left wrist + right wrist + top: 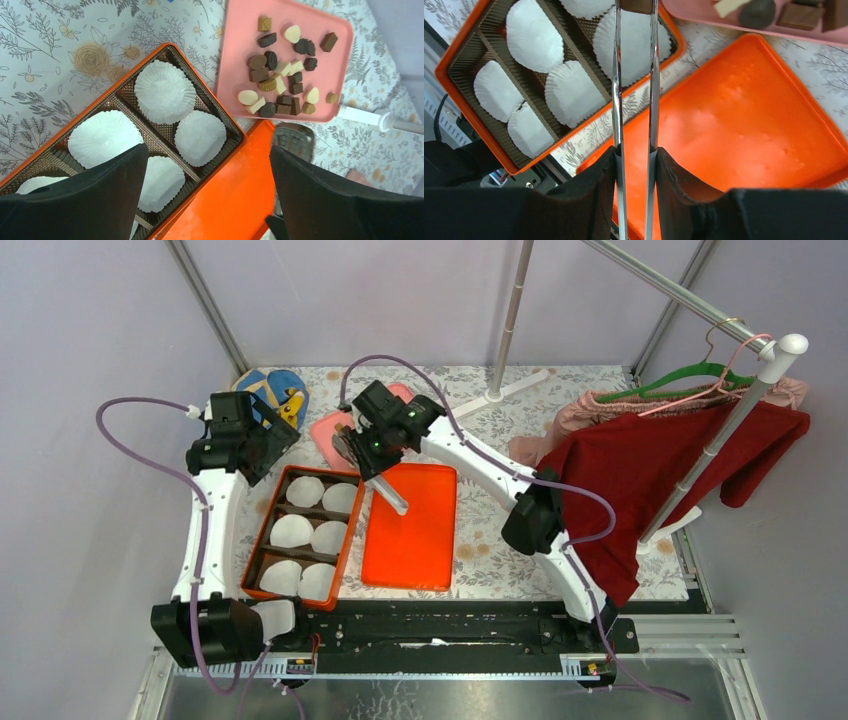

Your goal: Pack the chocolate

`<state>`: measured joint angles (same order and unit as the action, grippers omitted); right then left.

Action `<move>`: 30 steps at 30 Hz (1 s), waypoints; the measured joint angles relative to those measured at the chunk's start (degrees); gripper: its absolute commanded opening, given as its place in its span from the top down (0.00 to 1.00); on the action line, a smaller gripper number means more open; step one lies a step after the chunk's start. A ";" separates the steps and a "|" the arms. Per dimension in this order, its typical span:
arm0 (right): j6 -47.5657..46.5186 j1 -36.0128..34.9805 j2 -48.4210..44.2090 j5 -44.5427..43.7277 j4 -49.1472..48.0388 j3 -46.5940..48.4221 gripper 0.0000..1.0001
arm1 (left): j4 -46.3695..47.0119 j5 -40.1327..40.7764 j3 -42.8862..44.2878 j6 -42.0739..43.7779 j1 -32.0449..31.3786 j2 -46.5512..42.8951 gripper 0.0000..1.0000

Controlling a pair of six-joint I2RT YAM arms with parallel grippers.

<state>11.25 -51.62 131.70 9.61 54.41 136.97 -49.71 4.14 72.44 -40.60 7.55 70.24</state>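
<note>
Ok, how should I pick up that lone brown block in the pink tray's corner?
Pinch the block across its two flat sides with the tongs, coming from straight above: it lies flat, clear of the pile, with room either side.

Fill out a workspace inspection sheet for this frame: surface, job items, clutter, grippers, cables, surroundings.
Surface: floral tablecloth, lying flat.
Job's things: chocolate piled on the pink tray; orange box holds six white liners, no chocolate seen in them; orange lid beside the box.
Clutter: blue and yellow item at the far edge, cannot identify.
Grippers: left gripper open above the box's far end; right gripper shut on metal tongs.
Cables: purple cables loop off both arms, none across the box.
Surroundings: clothes rail with red garment at right; plain walls.
</note>
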 measured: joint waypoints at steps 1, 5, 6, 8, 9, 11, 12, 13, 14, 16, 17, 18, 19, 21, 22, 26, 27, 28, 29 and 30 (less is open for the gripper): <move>0.24 -0.48 0.68 0.17 -0.04 0.81 1.00 | -0.20 0.04 0.07 -0.15 0.00 -0.70 0.01; 1.33 -1.99 4.09 0.59 -1.42 3.39 1.00 | -0.76 0.61 0.50 -1.05 0.00 -3.21 0.01; 1.68 -2.29 5.29 0.63 -1.55 4.20 1.00 | -0.90 0.90 0.68 -1.33 0.00 -3.63 0.01; 2.51 -2.97 8.35 0.96 -1.97 6.54 1.00 | -0.98 1.31 0.83 -1.86 0.00 -4.07 0.01; 2.58 -3.06 8.74 1.03 -2.14 6.64 1.00 | -0.98 1.46 0.83 -2.14 0.00 -4.17 0.01; 3.10 -3.48 10.47 1.36 -2.69 7.34 1.00 | -1.05 1.64 0.83 -2.47 0.00 -4.20 0.01; 3.41 -3.65 11.17 1.66 -3.10 7.48 1.00 | -1.05 1.73 0.83 -2.62 0.02 -4.15 0.01; 3.67 -3.85 11.85 1.77 -3.39 7.58 1.00 | -1.05 1.79 0.83 -2.71 0.04 -4.15 0.01; 3.91 -4.00 12.48 2.01 -3.76 7.76 1.00 | -1.05 1.88 0.83 -2.82 0.07 -4.09 0.01; 4.42 -4.26 14.21 2.12 -4.15 9.49 1.00 | -1.07 1.90 0.83 -2.89 0.15 -3.96 0.01; 4.70 -4.39 14.97 2.12 -4.57 10.36 1.00 | -1.07 1.90 0.83 -2.93 0.17 -3.87 0.01; 4.92 -4.50 15.43 2.14 -5.03 10.73 1.00 | -1.07 1.88 0.83 -2.99 0.22 -3.78 0.01; 5.11 -4.59 15.76 2.16 -5.46 10.95 1.00 | -1.07 1.88 0.83 -3.02 0.26 -3.69 0.01; 5.33 -4.76 15.93 2.16 -5.95 11.04 1.00 | -1.09 1.90 0.83 -3.04 0.28 -3.65 0.01; 5.46 -4.83 15.96 2.19 -6.19 11.08 1.00 | -1.09 1.92 0.83 -3.04 0.28 -3.67 0.01; 5.77 -5.14 16.50 3.15 -7.19 12.20 0.99 | -1.11 1.97 0.83 -3.06 0.33 -3.67 0.01; 5.92 -5.20 16.57 3.48 -7.41 12.28 0.99 | -1.11 2.01 0.83 -3.08 0.33 -3.67 0.01; 5.99 -5.31 16.57 3.63 -7.50 12.31 0.99 | -1.11 2.05 0.83 -3.13 0.33 -3.67 0.01; 6.05 -5.42 16.57 3.65 -7.54 12.31 0.99 | -1.11 2.10 0.83 -3.23 0.35 -3.67 0.01; 6.14 -5.57 16.57 3.72 -7.58 12.31 0.99 | -1.11 2.10 0.83 -3.32 0.37 -3.67 0.01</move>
<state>17.39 -57.19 148.27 13.32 46.83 149.27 -50.83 6.24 73.28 -43.92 7.92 66.57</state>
